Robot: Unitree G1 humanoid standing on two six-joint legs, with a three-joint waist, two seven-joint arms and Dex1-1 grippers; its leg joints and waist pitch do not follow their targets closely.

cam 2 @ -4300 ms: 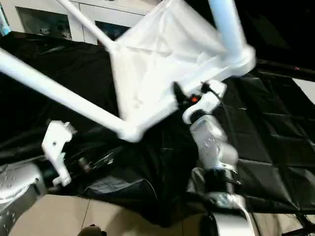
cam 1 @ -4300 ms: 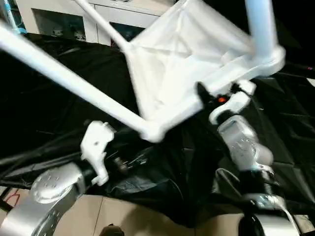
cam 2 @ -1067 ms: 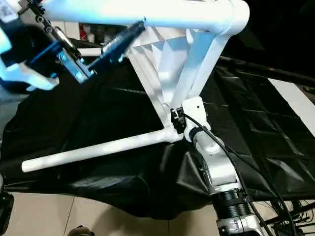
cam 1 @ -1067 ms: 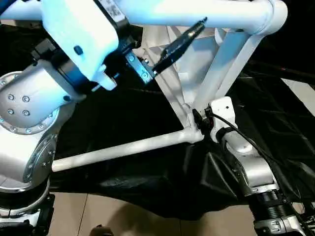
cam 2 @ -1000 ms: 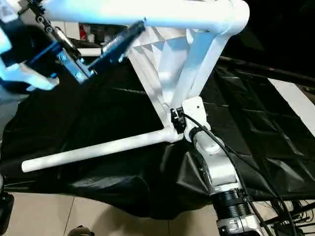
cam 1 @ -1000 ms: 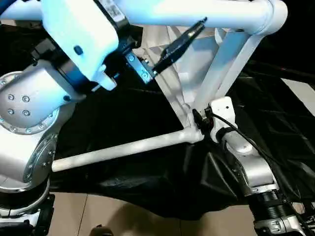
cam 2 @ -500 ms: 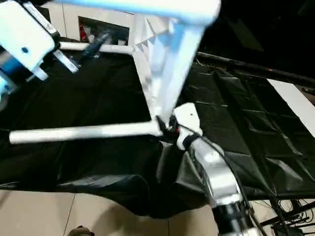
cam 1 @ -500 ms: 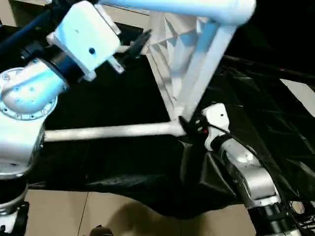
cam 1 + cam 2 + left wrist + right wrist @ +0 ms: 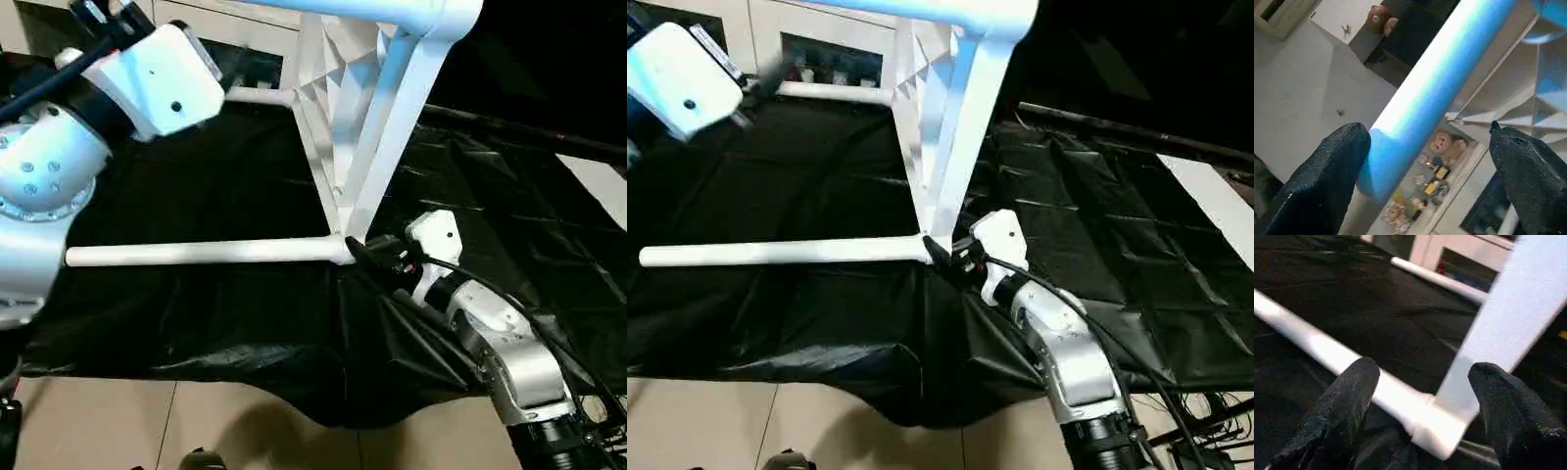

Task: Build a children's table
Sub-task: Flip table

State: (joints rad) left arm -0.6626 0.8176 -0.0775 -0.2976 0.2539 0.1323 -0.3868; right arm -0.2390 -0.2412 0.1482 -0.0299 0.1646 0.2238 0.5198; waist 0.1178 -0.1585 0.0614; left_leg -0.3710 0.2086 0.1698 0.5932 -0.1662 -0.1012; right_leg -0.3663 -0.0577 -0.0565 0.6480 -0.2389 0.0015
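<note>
Item: children's table (image 9: 338,108), white plastic, legs fitted, tipped on edge over a surface draped in black sheeting (image 9: 509,215). The ribbed underside of the top faces the robot's left; one leg (image 9: 206,253) runs level toward the robot's left from the low near corner (image 9: 931,247), another leg (image 9: 255,96) projects from a farther corner, and a third leg (image 9: 362,12) passes overhead across the top of the head views.

Right gripper (image 9: 1420,396): forearm reaches forward and inward from low right, wrist level with the low corner. Fingers (image 9: 1349,401) spread to either side of the corner socket, with a gap showing on each side in the wrist view; judged released, not clamping.

Left gripper (image 9: 1425,166): arm raised high at the left, elbow bent, wrist housing (image 9: 162,73) turned toward the table. Fingers (image 9: 1327,166) stand wide apart with a leg (image 9: 1435,93) crossing between them; one finger lies against or just beside that leg, the other well apart. Judged unclenched.

Hazards, as judged:
- Neither gripper appears to have a firm hold; the table, balanced on its edge, could tip or slide on the slick sheeting.
- A push at the low corner may pivot the table instead of righting it.
- The overhead leg could slip out between the open left fingers if the table swings.
- The level leg may catch in the sheeting folds and drag it.
</note>
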